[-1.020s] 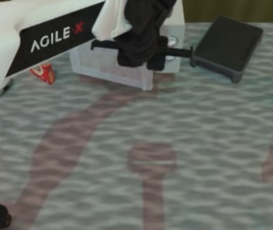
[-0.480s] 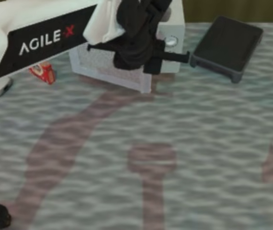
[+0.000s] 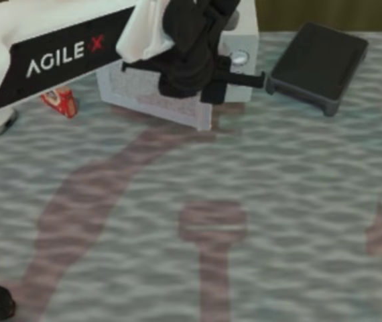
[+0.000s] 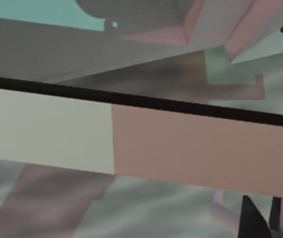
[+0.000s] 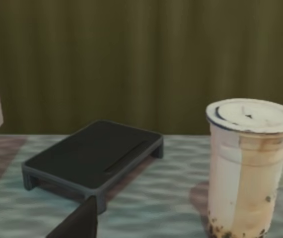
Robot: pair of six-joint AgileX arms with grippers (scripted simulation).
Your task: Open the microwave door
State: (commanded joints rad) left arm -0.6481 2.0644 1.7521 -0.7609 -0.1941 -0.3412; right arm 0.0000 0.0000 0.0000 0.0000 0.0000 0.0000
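Barely shifted since half a second ago: left gripper (image 3: pixel 194 70) at the microwave door (image 3: pixel 152 100), finger state impossible to tell. Door ajar on the microwave (image 3: pixel 241 30), upper centre; most swing remaining, apparently. Right arm parked.

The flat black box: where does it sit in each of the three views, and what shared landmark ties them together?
Top view: flat black box at upper right, right of the microwave.
Left wrist view: not in it.
Right wrist view: lower left of centre, on the table, left of a lidded drink cup.
Shared landmark: the teal rippled tablecloth with reddish shapes.
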